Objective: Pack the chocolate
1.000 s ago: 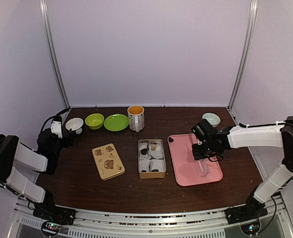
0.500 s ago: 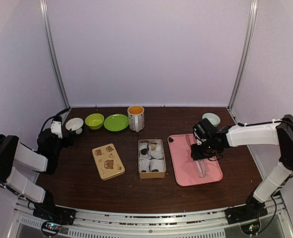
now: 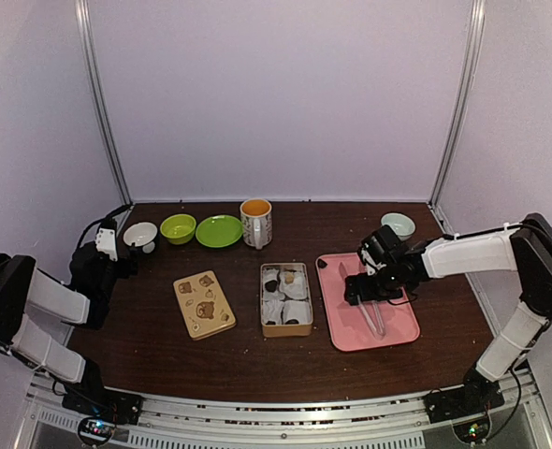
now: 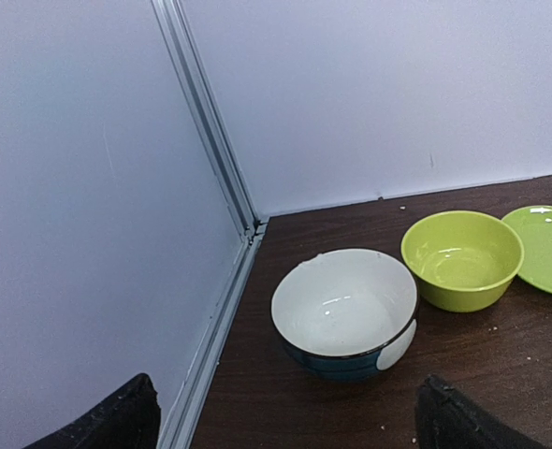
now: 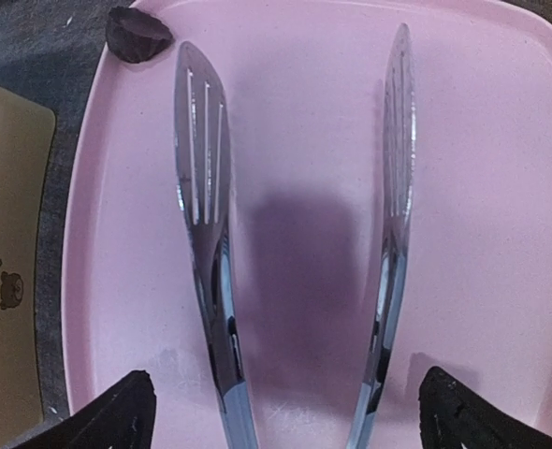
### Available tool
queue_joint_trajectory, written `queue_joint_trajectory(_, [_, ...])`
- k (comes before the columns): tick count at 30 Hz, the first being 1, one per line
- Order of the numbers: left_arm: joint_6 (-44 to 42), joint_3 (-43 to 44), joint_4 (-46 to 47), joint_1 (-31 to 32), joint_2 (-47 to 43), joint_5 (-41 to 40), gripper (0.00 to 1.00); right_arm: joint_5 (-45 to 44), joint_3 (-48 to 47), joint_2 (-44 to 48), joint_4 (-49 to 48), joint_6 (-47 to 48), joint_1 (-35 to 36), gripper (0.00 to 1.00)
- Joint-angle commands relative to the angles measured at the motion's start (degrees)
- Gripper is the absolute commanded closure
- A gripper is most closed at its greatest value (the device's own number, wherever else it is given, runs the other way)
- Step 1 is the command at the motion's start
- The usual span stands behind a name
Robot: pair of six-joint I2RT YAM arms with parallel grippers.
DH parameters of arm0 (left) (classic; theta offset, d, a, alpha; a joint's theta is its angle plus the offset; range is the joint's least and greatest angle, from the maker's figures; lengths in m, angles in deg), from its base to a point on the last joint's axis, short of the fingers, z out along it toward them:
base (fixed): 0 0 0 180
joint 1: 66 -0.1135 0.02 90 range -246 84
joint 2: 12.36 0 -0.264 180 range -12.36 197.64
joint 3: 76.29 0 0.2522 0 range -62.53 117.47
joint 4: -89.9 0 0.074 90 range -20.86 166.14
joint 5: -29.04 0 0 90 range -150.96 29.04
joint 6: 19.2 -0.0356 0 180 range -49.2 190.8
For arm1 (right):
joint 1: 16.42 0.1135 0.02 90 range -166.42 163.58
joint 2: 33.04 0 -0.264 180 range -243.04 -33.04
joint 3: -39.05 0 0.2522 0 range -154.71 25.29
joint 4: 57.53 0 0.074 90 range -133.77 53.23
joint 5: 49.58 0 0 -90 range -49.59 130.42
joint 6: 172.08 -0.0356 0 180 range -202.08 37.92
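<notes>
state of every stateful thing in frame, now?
Tin, open.
Lid, off, flat beside the tin.
Tongs, lying on the tray, arms spread, ungripped.
Chocolate, one piece loose at the tray's edge.
Mug, upright.
White bowl, upright, empty.
Green bowl, upright, empty.
Left gripper, open, empty.
Right gripper, open, straddling the tongs.

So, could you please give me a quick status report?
Left gripper open. Right gripper open astride tongs lying on pink tray. One chocolate at tray corner, beyond tong tips. Nothing between them.
</notes>
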State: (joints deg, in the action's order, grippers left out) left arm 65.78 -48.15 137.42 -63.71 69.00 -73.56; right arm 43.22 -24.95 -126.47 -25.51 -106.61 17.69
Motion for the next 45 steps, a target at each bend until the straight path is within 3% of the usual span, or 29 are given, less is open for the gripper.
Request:
queue_joint_trajectory(1, [0.3,0.8,3.0,-0.5,0.4,0.7,0.02,-0.5,1.6,2.5,-3.0,-0.2,-0.5,0.00])
queue_joint_trajectory(19, [0.2,0.9,2.9,-0.5,0.4,0.7,0.02,-6.4,5.7,10.4,-9.4,-0.4,1.1,0.00])
queue_joint_trajectory(31, [0.2,0.9,2.9,-0.4,0.4,0.7,0.02,-8.5,6.1,10.4,-10.8,2.3,3.3,0.00])
queue_joint_trajectory(43, [0.3,0.9,2.8,-0.4,0.4,0.8,0.02,-7.1,8.8,12.4,-13.2,7.8,4.3,0.00])
queue_joint_trajectory(45, [1.4,1.4,2.2,-0.5,0.6,-2.3,0.02,-6.6,8.8,12.2,-13.6,8.0,4.3,0.00])
